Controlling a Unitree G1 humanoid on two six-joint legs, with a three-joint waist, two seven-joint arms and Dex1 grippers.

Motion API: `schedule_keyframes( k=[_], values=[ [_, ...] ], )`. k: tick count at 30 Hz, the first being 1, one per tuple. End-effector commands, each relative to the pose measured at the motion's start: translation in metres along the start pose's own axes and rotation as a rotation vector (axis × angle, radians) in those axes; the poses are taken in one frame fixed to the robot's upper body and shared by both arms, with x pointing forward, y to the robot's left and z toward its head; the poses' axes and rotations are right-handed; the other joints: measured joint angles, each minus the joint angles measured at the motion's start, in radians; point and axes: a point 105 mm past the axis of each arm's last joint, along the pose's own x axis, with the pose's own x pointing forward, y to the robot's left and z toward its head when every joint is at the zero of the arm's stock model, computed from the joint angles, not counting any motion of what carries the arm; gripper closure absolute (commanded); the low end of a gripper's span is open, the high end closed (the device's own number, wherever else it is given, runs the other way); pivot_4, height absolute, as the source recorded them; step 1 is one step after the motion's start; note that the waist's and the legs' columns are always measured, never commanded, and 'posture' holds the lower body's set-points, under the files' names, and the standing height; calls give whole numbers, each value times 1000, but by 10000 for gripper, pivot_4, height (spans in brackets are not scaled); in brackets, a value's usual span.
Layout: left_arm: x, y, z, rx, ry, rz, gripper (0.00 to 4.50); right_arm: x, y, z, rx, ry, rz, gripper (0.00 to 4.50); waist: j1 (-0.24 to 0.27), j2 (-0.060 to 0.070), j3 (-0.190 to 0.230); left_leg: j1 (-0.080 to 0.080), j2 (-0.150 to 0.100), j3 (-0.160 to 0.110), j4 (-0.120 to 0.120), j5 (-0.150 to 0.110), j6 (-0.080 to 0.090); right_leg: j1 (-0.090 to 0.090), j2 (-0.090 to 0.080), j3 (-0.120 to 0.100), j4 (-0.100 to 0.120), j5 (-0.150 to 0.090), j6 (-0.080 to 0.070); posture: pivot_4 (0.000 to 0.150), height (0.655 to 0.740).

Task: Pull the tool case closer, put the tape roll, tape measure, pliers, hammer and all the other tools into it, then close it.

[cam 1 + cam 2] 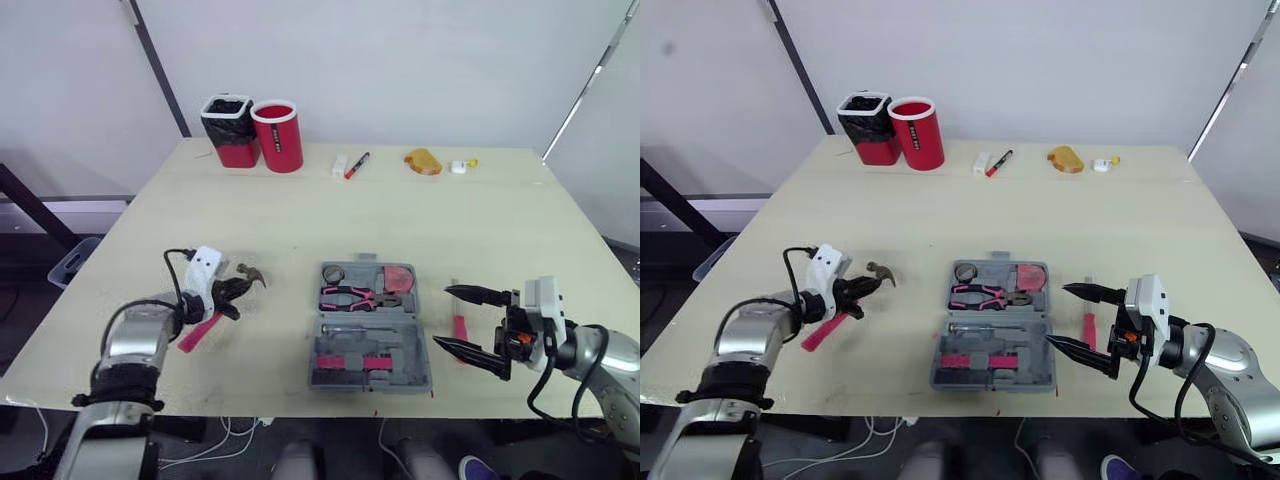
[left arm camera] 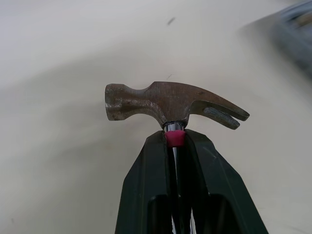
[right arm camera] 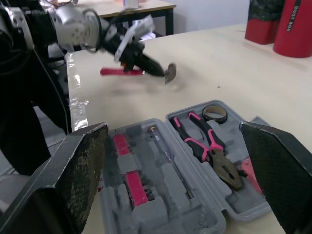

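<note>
The grey tool case (image 1: pixel 365 372) lies open near the table's front edge. In its far half lie the pink-handled pliers (image 1: pixel 356 297), the tape roll (image 1: pixel 333 274) and a red flat tool (image 1: pixel 399 277). Left of the case, my left gripper (image 1: pixel 236 289) is shut on the neck of the hammer (image 2: pixel 170 103), just below the rusty head. The pink handle (image 1: pixel 200 332) trails back towards me, a little above the table. Right of the case, my right gripper (image 1: pixel 442 316) stands wide open. A pink-handled screwdriver (image 1: pixel 460 324) lies on the table well below its fingers.
At the table's far edge stand a red bin with a black liner (image 1: pixel 230 130) and a red cup (image 1: pixel 278 136). A marker (image 1: pixel 356 165), a white piece (image 1: pixel 340 165), a yellow object (image 1: pixel 423 160) and a small white item (image 1: pixel 460 167) lie further right.
</note>
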Motion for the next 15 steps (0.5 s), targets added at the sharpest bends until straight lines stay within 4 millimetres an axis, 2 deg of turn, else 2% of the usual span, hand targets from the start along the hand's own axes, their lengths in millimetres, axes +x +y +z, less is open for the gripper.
schedule_keyframes(
  k=[1,5,9,15],
  values=[
    [0,-27,38,170,-53,-193,44792,-3,0,7,-43,-12,14,0,1,0,0,0,0,0,0,0,0,0,0,0,0,0,0,1500,7400],
    [6,-53,54,260,-37,-340,44792,-6,0,6,-52,-4,18,0,0,0,0,0,0,0,0,0,0,0,0,0,0,0,0,1500,7400],
    [12,-93,72,372,-53,-522,44792,-13,-2,5,-73,12,13,0,-2,1,1,0,0,0,0,0,0,0,1,1,0,0,0,1500,7400],
    [24,-151,82,499,-43,-768,44792,-19,-5,8,-123,30,28,0,-3,2,2,0,0,0,1,0,0,0,2,2,0,0,0,1500,7400]
  ],
)
